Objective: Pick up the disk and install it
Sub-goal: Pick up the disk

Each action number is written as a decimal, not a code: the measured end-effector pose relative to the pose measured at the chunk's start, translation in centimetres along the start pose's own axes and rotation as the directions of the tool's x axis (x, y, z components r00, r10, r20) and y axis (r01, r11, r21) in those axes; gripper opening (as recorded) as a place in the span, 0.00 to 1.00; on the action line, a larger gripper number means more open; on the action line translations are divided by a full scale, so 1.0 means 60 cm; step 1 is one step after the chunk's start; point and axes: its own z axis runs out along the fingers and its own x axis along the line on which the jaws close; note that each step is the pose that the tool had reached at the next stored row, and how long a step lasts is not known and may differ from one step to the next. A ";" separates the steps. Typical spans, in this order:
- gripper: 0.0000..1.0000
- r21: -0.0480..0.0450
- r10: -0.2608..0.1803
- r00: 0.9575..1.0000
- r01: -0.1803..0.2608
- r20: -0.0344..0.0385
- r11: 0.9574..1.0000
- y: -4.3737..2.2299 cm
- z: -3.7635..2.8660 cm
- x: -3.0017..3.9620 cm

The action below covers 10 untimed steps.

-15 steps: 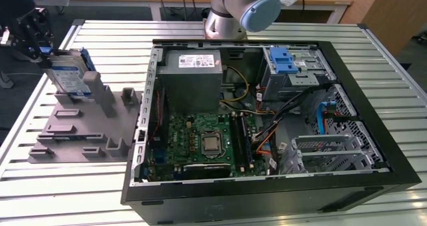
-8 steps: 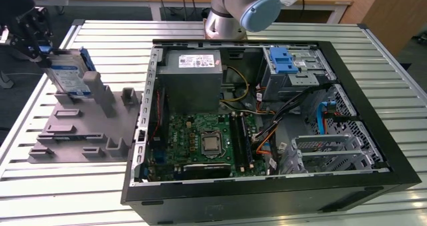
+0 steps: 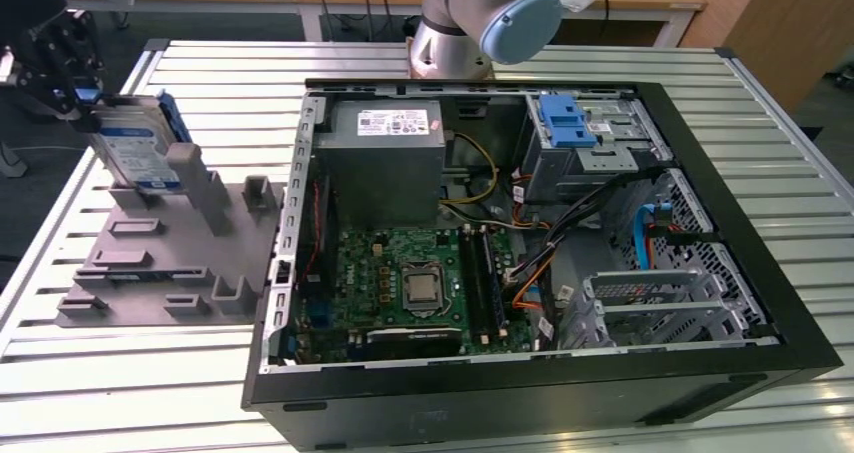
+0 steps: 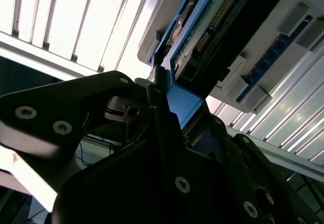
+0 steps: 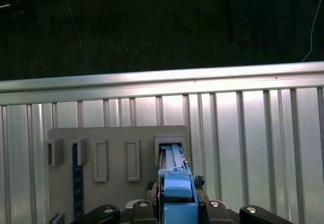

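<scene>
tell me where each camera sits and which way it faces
Exterior view: high off the arm, looking down at the slatted table, open computer case and grey holder; shows the arm's base and gripper.
First wrist view: on the wrist, looking down past the gripper onto the disk standing in the holder.
Second wrist view: on the wrist, looking along the gripper's dark body at the disk's circuit-board side.
Shared: all three show the gripper clamped on the disk.
</scene>
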 end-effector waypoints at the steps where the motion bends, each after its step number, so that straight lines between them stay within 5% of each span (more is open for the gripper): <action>1: 0.36 0.000 0.000 1.000 0.000 0.000 1.000 0.000 -0.001 0.000; 10: 0.36 0.000 0.000 1.000 0.000 0.000 1.000 0.000 -0.009 0.000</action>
